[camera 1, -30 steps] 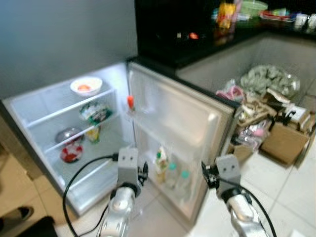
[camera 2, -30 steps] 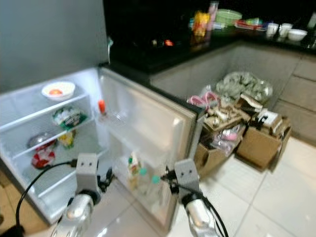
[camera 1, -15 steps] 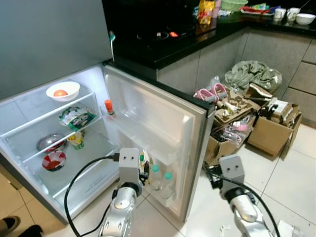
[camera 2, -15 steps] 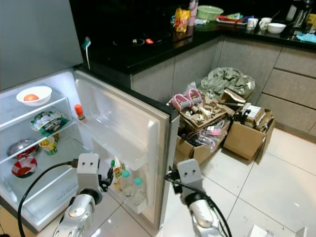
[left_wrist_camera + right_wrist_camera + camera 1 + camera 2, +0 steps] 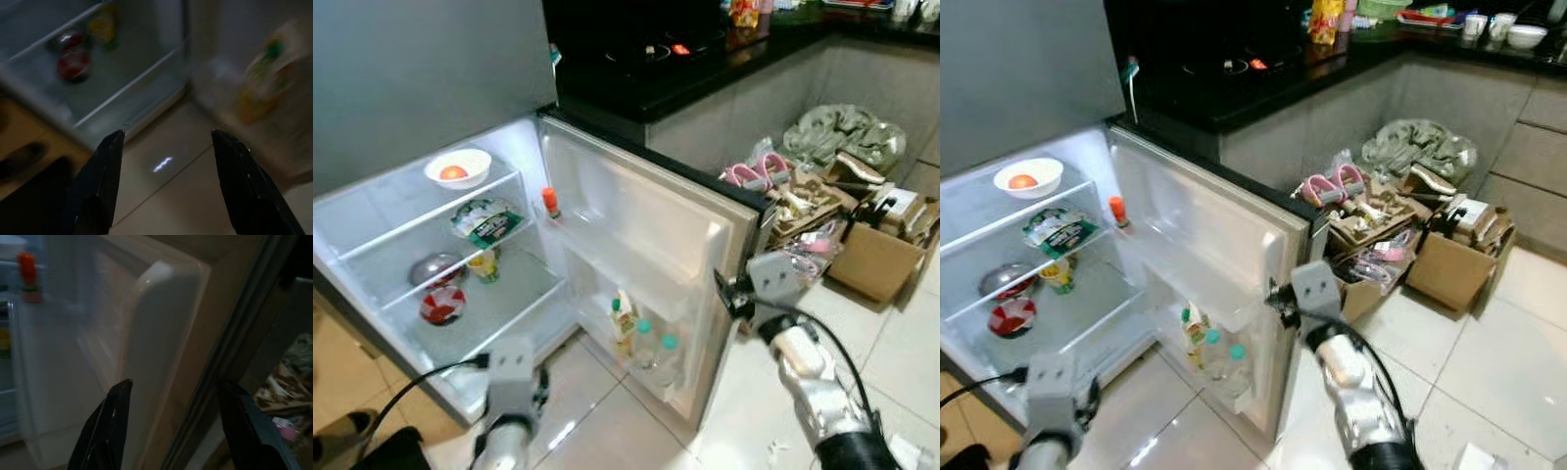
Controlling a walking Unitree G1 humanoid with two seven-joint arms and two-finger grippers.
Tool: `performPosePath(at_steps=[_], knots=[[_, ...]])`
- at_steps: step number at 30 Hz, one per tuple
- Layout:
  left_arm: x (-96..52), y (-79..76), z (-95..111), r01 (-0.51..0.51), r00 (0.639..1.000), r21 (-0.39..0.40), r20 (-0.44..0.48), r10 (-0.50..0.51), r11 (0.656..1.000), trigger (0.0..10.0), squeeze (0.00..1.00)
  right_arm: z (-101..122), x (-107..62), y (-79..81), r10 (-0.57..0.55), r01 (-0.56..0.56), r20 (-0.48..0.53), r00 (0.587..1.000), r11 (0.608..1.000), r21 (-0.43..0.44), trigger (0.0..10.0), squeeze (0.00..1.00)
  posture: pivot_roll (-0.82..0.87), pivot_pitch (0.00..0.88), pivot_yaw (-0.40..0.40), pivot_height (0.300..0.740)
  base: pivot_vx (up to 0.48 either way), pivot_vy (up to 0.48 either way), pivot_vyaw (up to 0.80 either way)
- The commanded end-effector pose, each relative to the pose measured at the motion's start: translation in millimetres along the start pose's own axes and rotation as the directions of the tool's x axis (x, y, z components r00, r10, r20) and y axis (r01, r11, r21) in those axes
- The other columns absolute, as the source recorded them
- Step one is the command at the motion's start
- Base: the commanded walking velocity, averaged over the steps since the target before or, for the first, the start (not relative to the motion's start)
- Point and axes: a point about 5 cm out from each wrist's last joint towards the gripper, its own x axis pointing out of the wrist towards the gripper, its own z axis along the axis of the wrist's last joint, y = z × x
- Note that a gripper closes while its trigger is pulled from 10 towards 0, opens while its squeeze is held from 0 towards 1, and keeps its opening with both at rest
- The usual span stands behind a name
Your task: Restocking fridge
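Observation:
The fridge stands open, its door point(image 5: 646, 225) swung out towards me. A white bowl point(image 5: 457, 168) with something orange sits on the top shelf. Under it are a green packet point(image 5: 481, 220), a yellow cup point(image 5: 484, 262), a metal bowl point(image 5: 433, 267) and a red-and-white bowl point(image 5: 440, 305). Bottles point(image 5: 651, 343) stand in the door's lower rack, and a small red-capped bottle point(image 5: 550, 203) in its upper one. My right gripper point(image 5: 176, 387) is open, level with the door's free edge point(image 5: 156, 308). My left gripper point(image 5: 167, 134) hangs low and open over the floor before the fridge.
Cardboard boxes point(image 5: 876, 259) full of clutter and a grey-green bundle point(image 5: 842, 132) lie on the white tile floor to the right. A black counter point(image 5: 705, 69) runs behind the fridge. A shoe point(image 5: 337, 458) shows at the lower left.
My left arm has dropped lower and to the left. My right gripper has risen to the door's free edge. The view itself has shifted too.

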Motion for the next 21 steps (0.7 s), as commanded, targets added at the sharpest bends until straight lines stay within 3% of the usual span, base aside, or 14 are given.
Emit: performPosePath(at_steps=[1, 4, 9, 13, 18, 21], knots=[[-7.7, 13.1, -2, -0.019, 1.0, 0.045, -0.003, 0.02, 0.999, 10.0, 0.0, 2, 8.6, -1.9, -0.011, 0.011, -0.013, 1.0, 1.0, 0.014, 10.0, 0.0, -0.09, 0.118, 0.047, 0.721, 0.0, 0.0, 0.0], [-23.3, 28.1, -12, -0.044, 0.999, 0.08, -0.027, 0.047, 0.996, 10.0, 0.0, 6, 21.9, -4.4, -0.008, 0.008, -0.029, 1.0, 1.0, 0.016, 10.0, 0.0, -0.06, 0.123, 0.048, 0.721, 0.0, 0.0, 0.0], [-32.2, 33.6, -15, -0.054, 0.998, 0.096, -0.039, 0.058, 0.994, 10.0, 0.0, 11, 27.0, -1.6, 0.016, -0.016, -0.018, 1.0, 1.0, 0.012, 10.0, 0.0, -0.05, 0.124, 0.046, 0.721, 0.0, 0.0, 0.0], [-33.3, 31.0, -15, -0.055, 0.997, 0.089, -0.044, 0.059, 0.994, 10.0, 0.0, 8, 21.1, 0.0, 0.032, -0.032, -0.003, 0.999, 0.999, 0.033, 10.0, 0.0, -0.05, 0.125, 0.046, 0.721, 0.0, 0.0, 0.0], [-31.1, 27.0, -12, -0.037, 0.999, 0.091, -0.036, 0.041, 0.995, 10.0, 0.0, -6, 6.6, -7.5, 0.0, 0.001, -0.038, 0.999, 1.0, 0.029, 10.0, 0.0, -0.07, 0.128, 0.042, 0.721, 0.0, 0.0, 0.0], [-29.9, 26.4, -11, -0.026, 0.999, 0.101, -0.033, 0.029, 0.995, 10.0, 0.0, -44, -35.3, -31.9, -0.062, 0.061, -0.154, 0.986, 0.998, -0.008, 10.0, 0.0, -0.09, 0.133, 0.035, 0.721, 0.0, 0.0, 0.0]])
